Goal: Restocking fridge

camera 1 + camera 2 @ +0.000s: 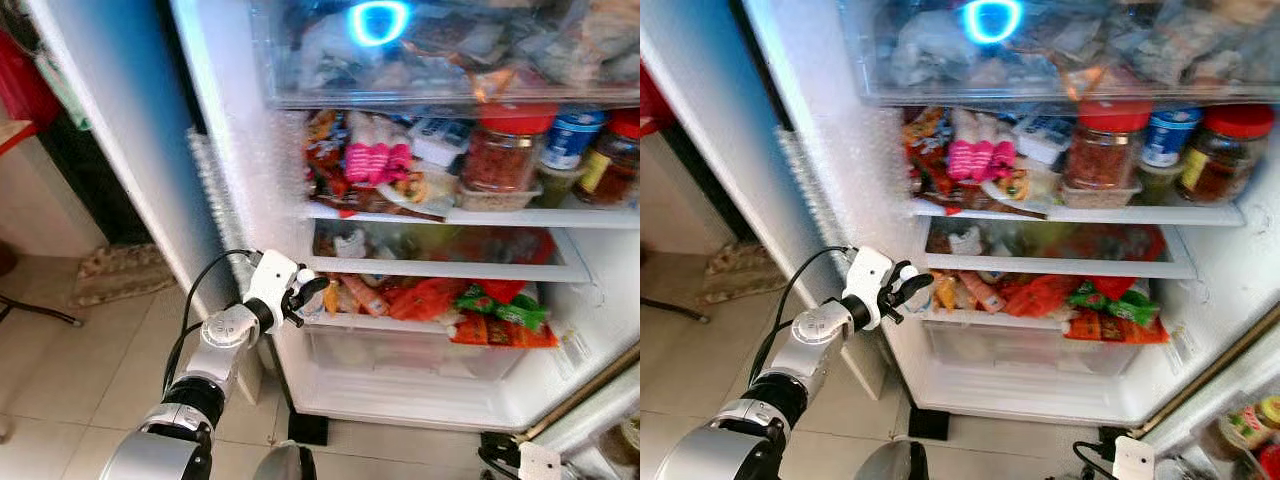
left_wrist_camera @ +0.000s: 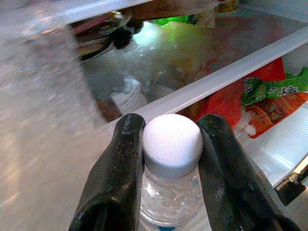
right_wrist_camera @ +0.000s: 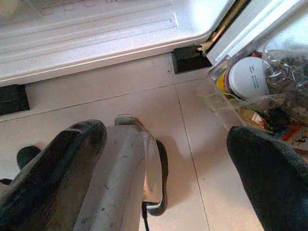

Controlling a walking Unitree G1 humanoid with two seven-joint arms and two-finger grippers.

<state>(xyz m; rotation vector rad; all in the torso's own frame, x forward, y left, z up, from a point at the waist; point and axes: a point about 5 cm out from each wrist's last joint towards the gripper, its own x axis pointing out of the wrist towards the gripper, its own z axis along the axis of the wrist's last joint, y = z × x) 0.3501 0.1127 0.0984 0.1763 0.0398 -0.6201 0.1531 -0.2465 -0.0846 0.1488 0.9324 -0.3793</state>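
A clear water bottle with a white cap (image 2: 172, 144) is clamped at the neck between the two black fingers (image 2: 120, 159) of my left gripper (image 1: 308, 292), which is shut on it. The gripper holds it at the left end of the fridge's lower shelf (image 1: 440, 268), just in front of the shelf's white rim. Red and green snack packets (image 1: 500, 305) lie on the level below that shelf. My right gripper (image 3: 168, 149) hangs low over the tiled floor in front of the fridge, fingers wide open with nothing between them.
The upper shelf (image 1: 520, 215) is crowded with red-lidded jars (image 1: 505, 150) and packets. A clear drawer (image 1: 400, 352) sits at the fridge bottom. The open door's rack (image 3: 250, 79) with jars is at the lower right. A mat (image 1: 115, 270) lies on the floor at the left.
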